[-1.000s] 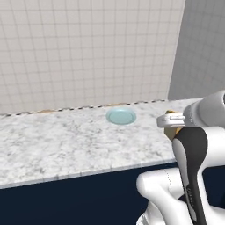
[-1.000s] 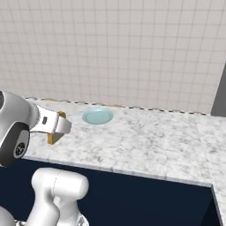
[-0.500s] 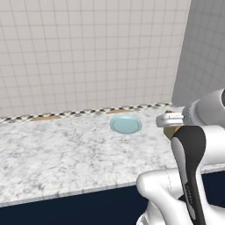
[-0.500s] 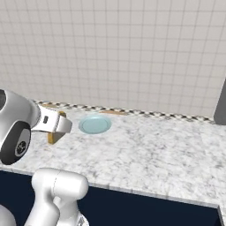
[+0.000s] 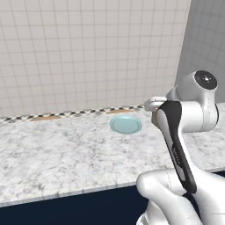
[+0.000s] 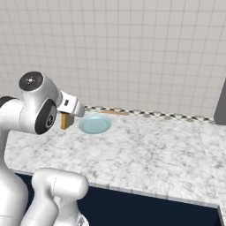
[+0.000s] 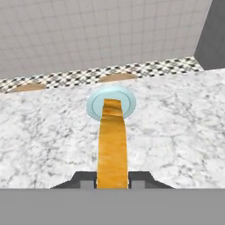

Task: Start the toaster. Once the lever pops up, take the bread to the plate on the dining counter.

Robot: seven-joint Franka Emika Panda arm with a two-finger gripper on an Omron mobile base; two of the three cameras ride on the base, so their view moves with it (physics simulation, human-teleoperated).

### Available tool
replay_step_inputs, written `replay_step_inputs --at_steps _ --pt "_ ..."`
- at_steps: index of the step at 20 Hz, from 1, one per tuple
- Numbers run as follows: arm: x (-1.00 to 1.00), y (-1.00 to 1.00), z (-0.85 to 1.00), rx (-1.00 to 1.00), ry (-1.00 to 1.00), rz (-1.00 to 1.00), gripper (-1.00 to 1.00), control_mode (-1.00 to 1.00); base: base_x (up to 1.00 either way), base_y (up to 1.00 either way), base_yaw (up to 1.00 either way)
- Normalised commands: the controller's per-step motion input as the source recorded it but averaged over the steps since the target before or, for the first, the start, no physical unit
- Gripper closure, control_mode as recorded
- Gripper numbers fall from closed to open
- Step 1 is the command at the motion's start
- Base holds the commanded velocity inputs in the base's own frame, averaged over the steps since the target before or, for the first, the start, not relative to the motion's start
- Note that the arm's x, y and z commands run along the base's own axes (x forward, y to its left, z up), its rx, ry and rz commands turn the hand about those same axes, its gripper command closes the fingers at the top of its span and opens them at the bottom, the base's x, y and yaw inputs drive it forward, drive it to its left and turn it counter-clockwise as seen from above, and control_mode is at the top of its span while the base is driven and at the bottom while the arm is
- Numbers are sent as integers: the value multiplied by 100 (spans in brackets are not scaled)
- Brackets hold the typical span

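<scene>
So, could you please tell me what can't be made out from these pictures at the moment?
- Gripper: its fingertips show at the bottom of the hand view, but in the left base view the arm hides it.
- Bread: seen edge-on in the hand view, so its faces are hidden; in the right base view, the hand covers most of it.
- Plate: its middle is hidden behind the bread in the hand view.

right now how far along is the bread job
Done: the bread is out of the toaster and clamped edge-on in the shut gripper. In hand: it is held above the counter, lined up with the plate. Left: lower it onto the plate and let go.
</scene>
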Motion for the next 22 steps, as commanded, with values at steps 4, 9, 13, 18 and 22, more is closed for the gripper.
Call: replay_step_inputs --at_steps 4,9,13,18,22 --pt "100 0 -28 10 13 3 100 -100 0 0 0" --pt "95 -1 -46 17 21 4 100 -100 0 0 0" --pt "95 0 -35 14 13 4 100 -100 0 0 0" --pt "76 0 -32 7 7 1 100 -100 0 0 0" --pt "65 0 -28 1 10 0 100 -100 0 0 0"
